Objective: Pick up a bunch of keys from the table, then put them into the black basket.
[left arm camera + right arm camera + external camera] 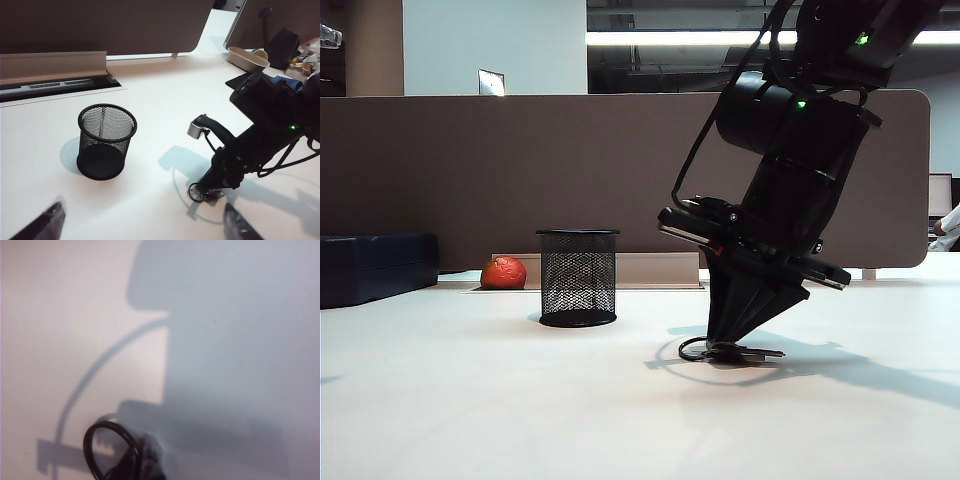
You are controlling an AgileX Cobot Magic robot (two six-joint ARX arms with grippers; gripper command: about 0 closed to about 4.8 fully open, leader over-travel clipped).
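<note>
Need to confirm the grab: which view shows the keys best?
The exterior view: the keys lie flat on the table under the right tool. Left wrist view shows them small; right wrist view only the ring.

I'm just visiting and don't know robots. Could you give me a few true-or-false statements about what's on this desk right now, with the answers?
1. The right pincer is down at the bunch of keys on the table. True.
2. The keys already lie inside the black basket. False: they are on the table, apart from it.
3. The basket has tipped over. False: it stands upright.
4. The left pincer holds nothing. True.
5. An orange ball sits behind the basket. True.
</note>
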